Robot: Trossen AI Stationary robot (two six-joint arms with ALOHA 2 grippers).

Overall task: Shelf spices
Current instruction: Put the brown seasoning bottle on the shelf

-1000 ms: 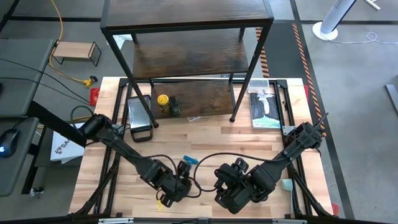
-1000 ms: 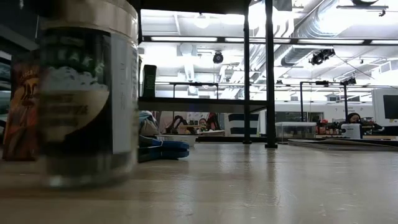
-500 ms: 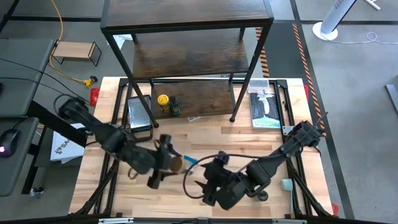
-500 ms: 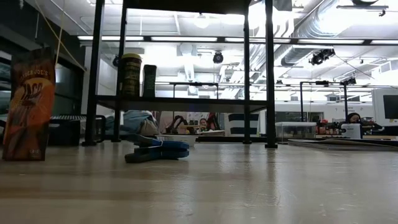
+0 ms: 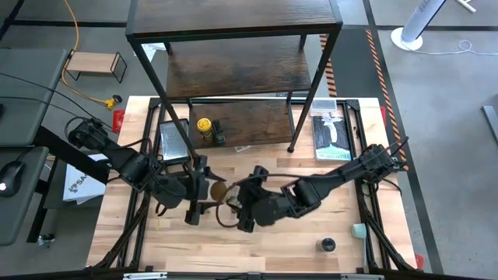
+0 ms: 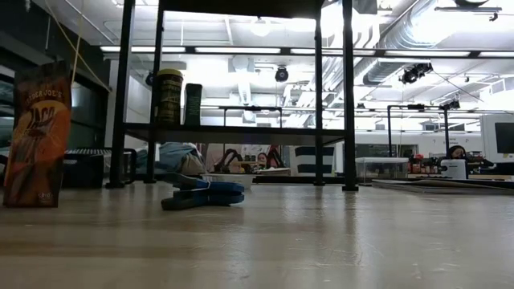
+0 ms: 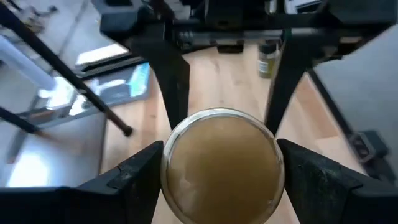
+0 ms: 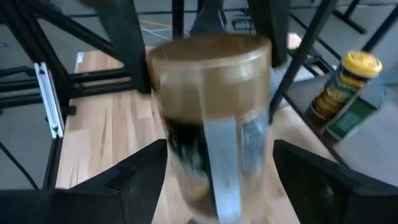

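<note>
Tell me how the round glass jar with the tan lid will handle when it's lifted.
The tan-lidded glass jar looks rigid, so the left gripper pinching its sides shouldn't deform it. Smooth glass may slip, and would probably break if dropped. Being round, it would likely roll if laid down.

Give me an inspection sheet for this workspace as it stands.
Surface: light wooden table, no spills seen.
Job's things: tan-lidded jar held; yellow-lidded jar on the shelf's lowest board; black-lidded jar and reddish-brown packet on table.
Clutter: blue plastic piece on table.
Grippers: left tool shut on tan-lidded jar; right tool open beside it.
Cables: yellow cable left of shelf.
Surroundings: small wooden rack left of shelf.
</note>
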